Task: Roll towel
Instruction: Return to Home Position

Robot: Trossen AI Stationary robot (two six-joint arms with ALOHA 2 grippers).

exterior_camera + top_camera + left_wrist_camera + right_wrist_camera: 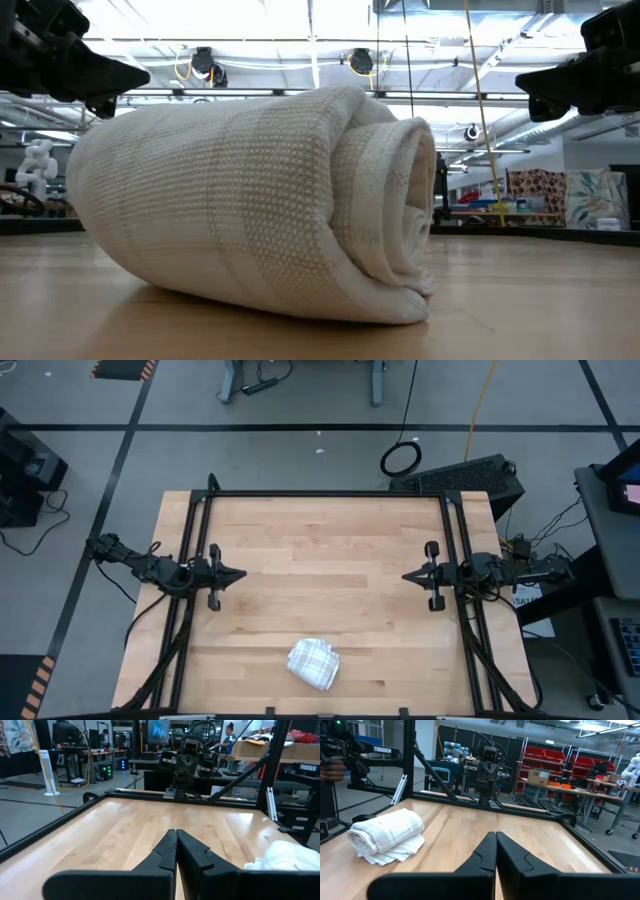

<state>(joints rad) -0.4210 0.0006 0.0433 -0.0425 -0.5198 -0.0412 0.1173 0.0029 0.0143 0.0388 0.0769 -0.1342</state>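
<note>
My left jaws are pressed together and empty, the left arm [150, 565] reaching in over the left edge of the surface [320, 540]. The right jaws, also together and empty, mirror them on the right arm [505, 570]. Each pair is dark, angular, tapering to a point. The surface is pale planked wood. The towel [314, 663] lies near the edge closest to the low camera, well apart from both arms: a soft roll of coarse-woven white cloth with faint grey checks, its spiral end showing.

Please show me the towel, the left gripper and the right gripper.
towel [314, 663], high view, middle of the roll.
left gripper [239, 574], high view, at its shut fingertips.
right gripper [407, 576], high view, at its shut fingertips.
</note>
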